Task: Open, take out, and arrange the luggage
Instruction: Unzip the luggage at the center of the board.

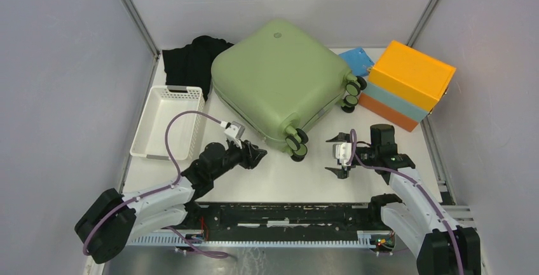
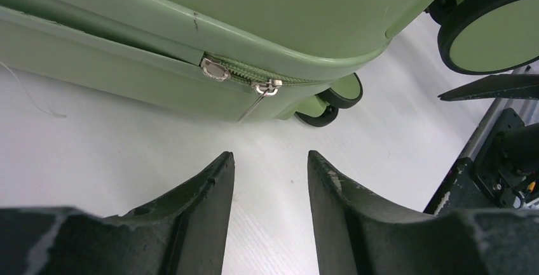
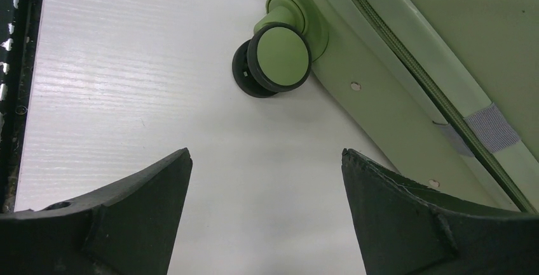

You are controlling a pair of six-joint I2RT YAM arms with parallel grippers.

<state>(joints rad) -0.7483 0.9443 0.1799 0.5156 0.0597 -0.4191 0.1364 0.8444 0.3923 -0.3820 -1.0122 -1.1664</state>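
Luggage (image 1: 279, 81) lies flat & shut at mid-back of the table (image 1: 279, 183), zip closed along its edge, wheeled end turned twd the arms and to the right. L gripper (image 2: 270, 160) sits low over the table near the case's near-left side, not touching it; jaws parted to a narrowish gap, nothing btwn them. Ahead of it in the left wrist view is the zip pull (image 2: 267, 87), hanging off the zip line close to the corner, apart from the fingers. R gripper (image 3: 267, 154) is low on the right side of the table, pointing left twd the case's near corner, jaws spread wide, empty. Its wrist view shows one green-capped wheel (image 3: 278, 56) ahead, well apart from the fingertips, plus a grey fabric tab (image 3: 492, 127) crossing the zip. White basket (image 1: 166, 122) stands left of the case, black cloth (image 1: 191, 59) behind-left and touching it, orange & light-blue box (image 1: 410, 84) at right near the far wheels, a blue flat item (image 1: 357, 60) btwn box and case.
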